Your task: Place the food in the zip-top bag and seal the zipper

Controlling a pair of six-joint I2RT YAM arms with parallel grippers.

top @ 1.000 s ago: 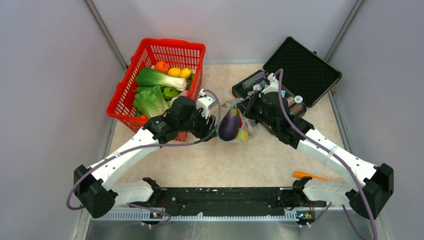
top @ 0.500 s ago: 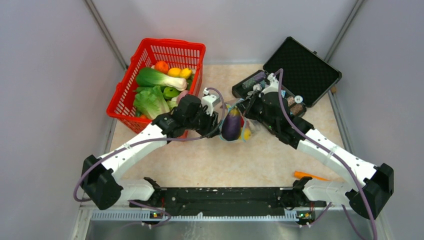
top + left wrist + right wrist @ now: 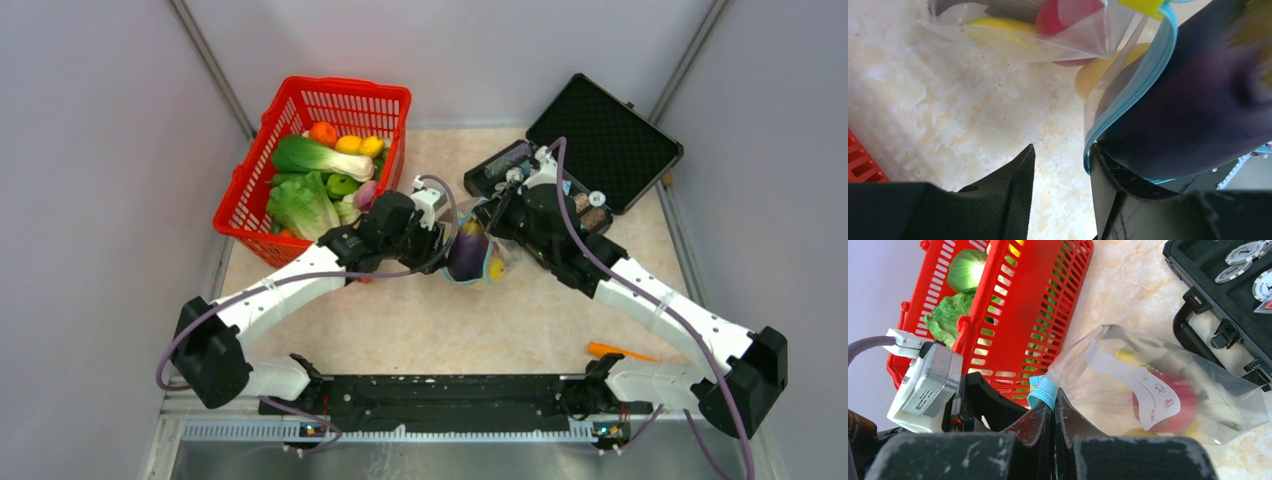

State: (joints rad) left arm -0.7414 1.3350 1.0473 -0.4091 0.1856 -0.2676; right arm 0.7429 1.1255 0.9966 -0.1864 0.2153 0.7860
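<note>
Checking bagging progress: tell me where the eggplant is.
Top view, mid-table: the eggplant at the mouth of the zip-top bag, between left gripper and right gripper.

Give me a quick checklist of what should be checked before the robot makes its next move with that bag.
1. Is the right gripper pinching the zipper: ok.
2. Mouth of the zip-top bag open: ok, the strip loops round the eggplant.
3. Is the eggplant fully inside: not ok, it sits in the mouth, partly out.
4. Is the left gripper free to push: not ok, open, but the strip is between its fingers.
5. Is the zipper sealed: not ok.
6. Is the red basket emptied: not ok, leafy greens lie inside.
</note>
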